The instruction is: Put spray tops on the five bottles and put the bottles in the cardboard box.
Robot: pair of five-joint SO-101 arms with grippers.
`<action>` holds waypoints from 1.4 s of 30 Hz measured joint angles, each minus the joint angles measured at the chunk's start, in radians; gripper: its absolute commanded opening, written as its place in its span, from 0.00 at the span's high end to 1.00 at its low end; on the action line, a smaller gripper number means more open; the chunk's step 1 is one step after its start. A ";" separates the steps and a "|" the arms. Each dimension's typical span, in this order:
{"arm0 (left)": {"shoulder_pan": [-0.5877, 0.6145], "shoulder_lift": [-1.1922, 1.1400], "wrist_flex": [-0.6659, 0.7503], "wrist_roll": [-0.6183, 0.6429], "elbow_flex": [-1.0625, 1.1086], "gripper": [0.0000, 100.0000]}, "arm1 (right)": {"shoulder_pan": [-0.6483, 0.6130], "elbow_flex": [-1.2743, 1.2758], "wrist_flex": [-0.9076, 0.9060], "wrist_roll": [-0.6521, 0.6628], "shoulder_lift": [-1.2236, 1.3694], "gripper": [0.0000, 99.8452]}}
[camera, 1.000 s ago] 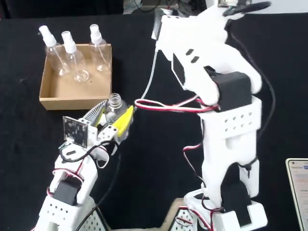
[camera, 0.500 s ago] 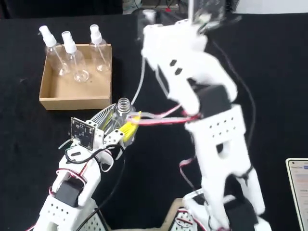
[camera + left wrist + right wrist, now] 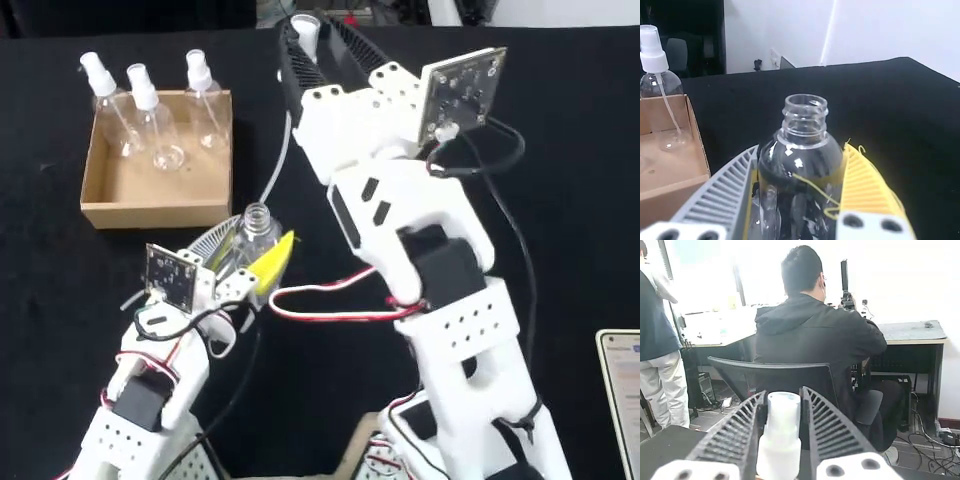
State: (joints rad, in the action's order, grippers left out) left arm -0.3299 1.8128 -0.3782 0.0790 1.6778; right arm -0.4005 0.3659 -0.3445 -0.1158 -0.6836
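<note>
My left gripper is shut on a clear open-necked bottle, held upright just in front of the cardboard box; the bottle sits between the grey and yellow fingers. My right gripper is raised at the table's far edge, shut on a white spray top; the spray top stands between its ribbed fingers, its thin tube hanging down toward the bottle. Three capped bottles stand in the box's far half.
A phone or tablet lies at the table's right edge. The black tabletop to the right of the arms is open. Red and white cables loop between the two arms.
My right arm has turned its gripper, holding the spray top high above the table's far edge. My left gripper has shifted the bottle slightly to the right.
</note>
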 measured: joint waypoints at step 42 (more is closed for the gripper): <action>-0.005 0.000 0.000 0.000 0.000 0.87 | -0.192 0.534 0.003 0.066 -0.328 0.99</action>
State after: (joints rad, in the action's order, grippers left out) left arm -0.3345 1.8128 -0.3782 0.0790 1.6778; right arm -0.5923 0.8999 -0.3414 -0.0499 -1.0119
